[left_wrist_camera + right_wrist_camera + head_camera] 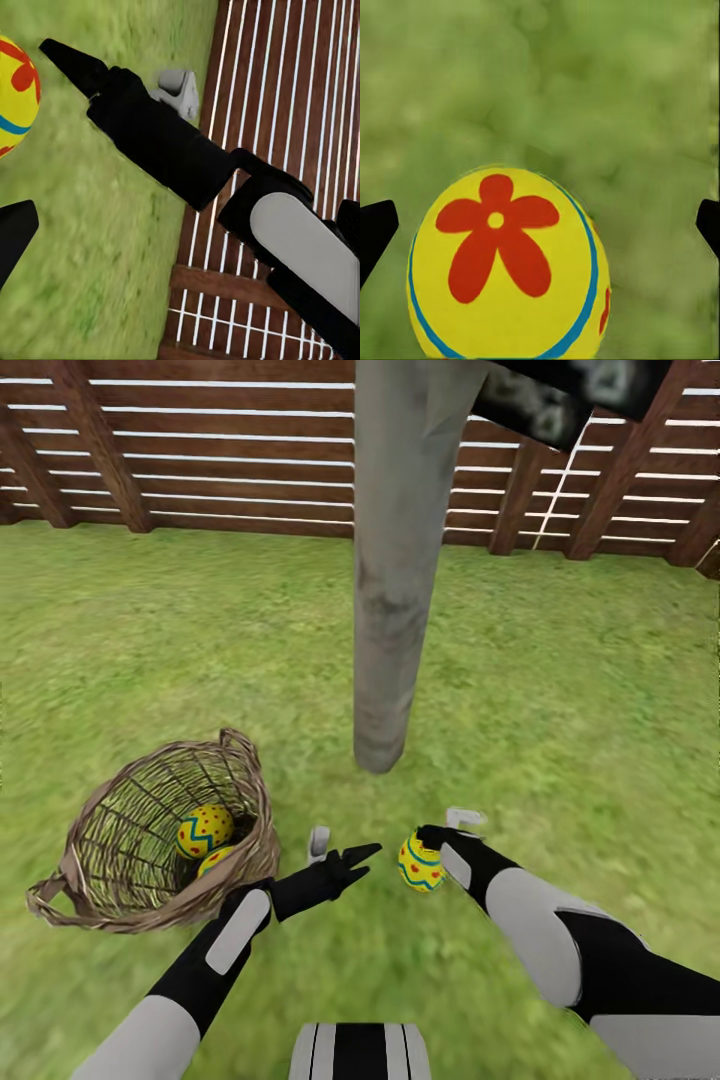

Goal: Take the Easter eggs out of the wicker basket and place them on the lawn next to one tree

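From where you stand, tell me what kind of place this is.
A fenced garden, by the look of it. Mottled green lawn runs up to a brown fence of horizontal wooden slats, and a pale grey tree trunk rises from the grass. A wicker basket with painted eggs sits on the lawn.

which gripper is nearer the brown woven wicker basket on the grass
Left. The left gripper sits just beside the wicker basket's rim, on its tree side. The right gripper is farther off, past the left one, at a yellow egg on the grass.
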Robot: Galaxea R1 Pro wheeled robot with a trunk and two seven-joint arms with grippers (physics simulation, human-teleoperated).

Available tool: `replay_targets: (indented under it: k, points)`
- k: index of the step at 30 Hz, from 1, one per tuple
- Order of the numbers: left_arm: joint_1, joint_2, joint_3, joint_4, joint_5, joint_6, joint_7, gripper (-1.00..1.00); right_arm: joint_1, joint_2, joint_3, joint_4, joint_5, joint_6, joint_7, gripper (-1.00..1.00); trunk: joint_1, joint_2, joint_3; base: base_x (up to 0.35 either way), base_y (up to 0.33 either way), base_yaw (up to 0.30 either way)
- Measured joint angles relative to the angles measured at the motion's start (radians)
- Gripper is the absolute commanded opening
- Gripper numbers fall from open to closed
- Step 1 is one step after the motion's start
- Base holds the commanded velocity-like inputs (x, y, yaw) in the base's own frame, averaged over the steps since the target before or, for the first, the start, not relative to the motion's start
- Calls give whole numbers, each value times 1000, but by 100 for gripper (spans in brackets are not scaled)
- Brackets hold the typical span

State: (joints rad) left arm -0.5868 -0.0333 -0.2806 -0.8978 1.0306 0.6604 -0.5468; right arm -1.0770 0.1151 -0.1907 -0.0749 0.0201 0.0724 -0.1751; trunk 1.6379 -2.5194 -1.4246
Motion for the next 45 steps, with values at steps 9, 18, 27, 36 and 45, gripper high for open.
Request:
replay_targets:
  k: [9, 18, 27, 36, 45]
  points:
    - [1, 6, 4, 0, -3, -3, 5, 100, 7, -235, -56, -3, -5, 326, 677, 100, -4, 2, 35, 0, 0, 0]
    - [0, 15, 33, -7, 2, 1, 2, 100, 8, -329, -61, -4, 0, 485, 955, 100, -8, 4, 70, 0, 0, 0]
    - [0, 44, 74, -13, 1, 7, -3, 100, 8, -341, -61, -7, 0, 486, 962, 100, -12, 6, 104, 0, 0, 0]
    - [0, 44, 74, -13, 1, 7, -5, 100, 8, -340, -61, -6, 0, 486, 962, 100, -16, 8, 139, 0, 0, 0]
    - [0, 46, 74, -13, 1, 7, -5, 100, 8, -339, -61, -5, 0, 485, 963, 100, -20, 11, 174, 0, 0, 0]
